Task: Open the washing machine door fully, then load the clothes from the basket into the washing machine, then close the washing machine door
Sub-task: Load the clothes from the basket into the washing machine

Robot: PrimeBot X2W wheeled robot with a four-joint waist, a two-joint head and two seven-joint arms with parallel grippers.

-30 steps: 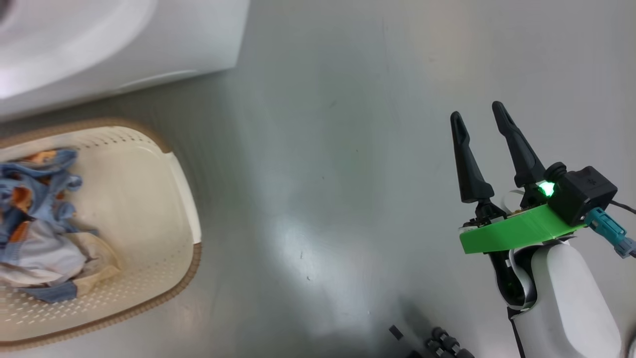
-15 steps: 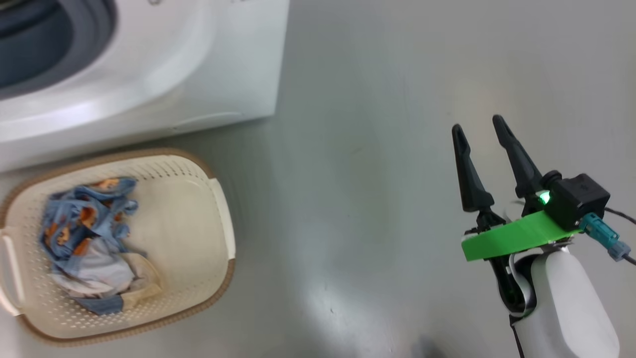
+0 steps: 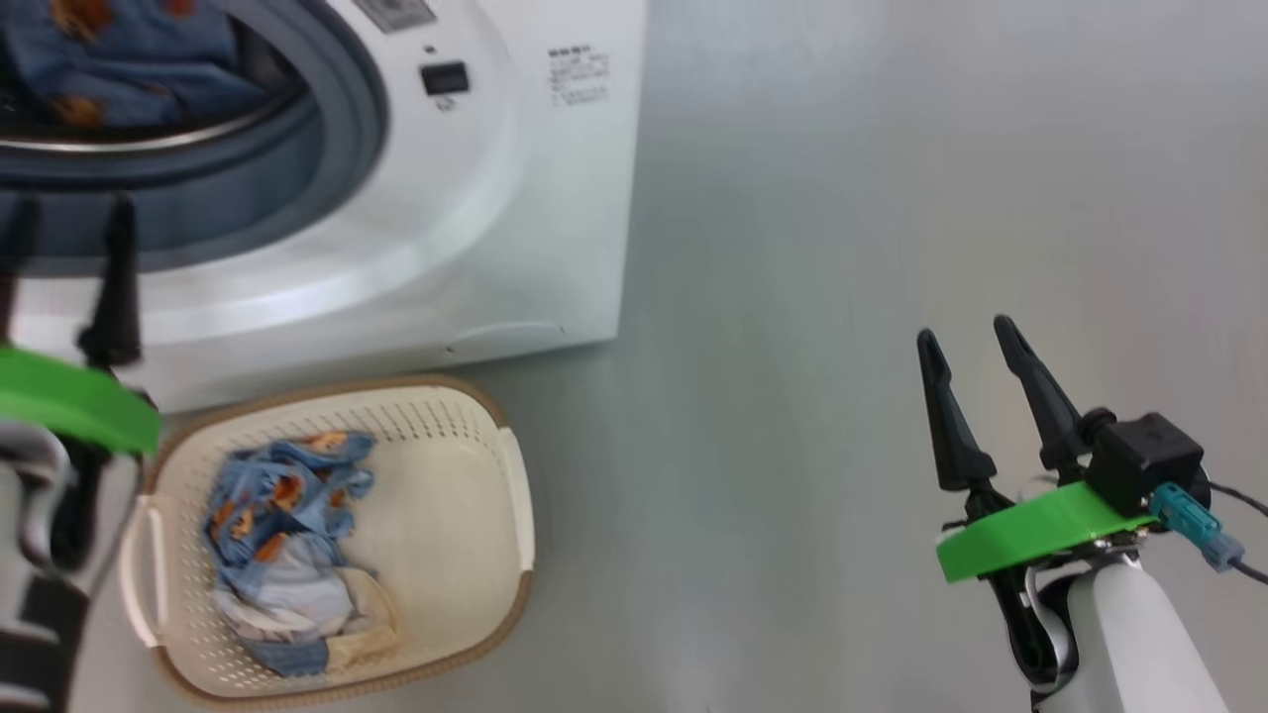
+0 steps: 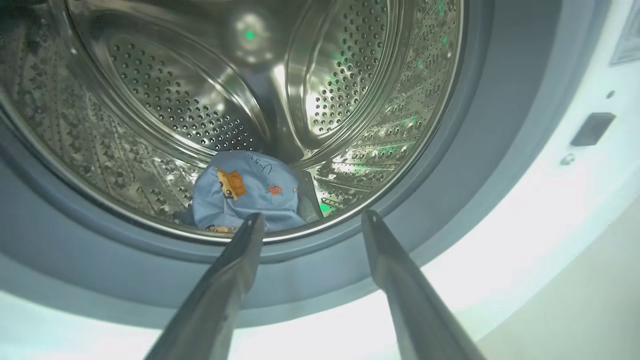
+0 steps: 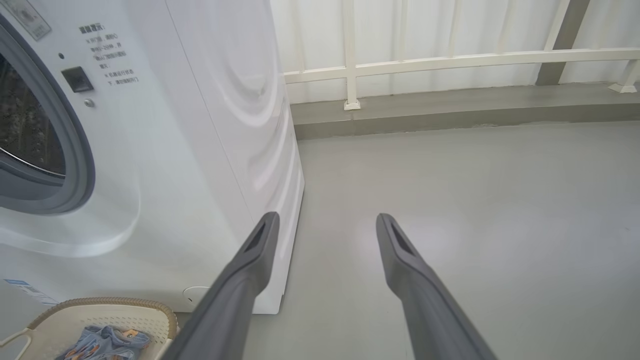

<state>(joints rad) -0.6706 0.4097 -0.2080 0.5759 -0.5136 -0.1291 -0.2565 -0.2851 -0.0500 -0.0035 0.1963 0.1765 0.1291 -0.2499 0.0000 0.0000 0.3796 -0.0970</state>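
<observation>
Toward the left end of the basket (image 3: 451, 535), the clothes (image 3: 282, 555) lie in one tangled heap of blue printed fabric with pale cloth under it. The right half of the basket's bottom is bare. One blue garment (image 4: 250, 192) already sits in the steel drum (image 4: 175, 115), low and close to the front lip. The basket stands on the floor (image 3: 792, 248) just before the washing machine (image 3: 515, 198), below its open mouth; whether rim and machine touch I cannot tell.

The left gripper (image 4: 312, 216) hangs before the lower part of the grey-blue seal (image 4: 500, 125), jaws spread wide and empty, pointing into the drum. The right gripper (image 3: 965, 330) is also spread and empty over bare floor, well apart from the machine's right corner.

From here the heap is the risk. Because it is knotted together, a pinch may lift only part of it, and a trailing piece could drag over the rim and tip or shift the light basket. The loaded garment lies so near the lip that it might slide back out, or be caught against the seal when the door shuts.

The head view is smeared along its left edge, where the left arm is cut off. The heap's separate pieces cannot be counted, and how far back the washing machine door is swung I cannot tell.
</observation>
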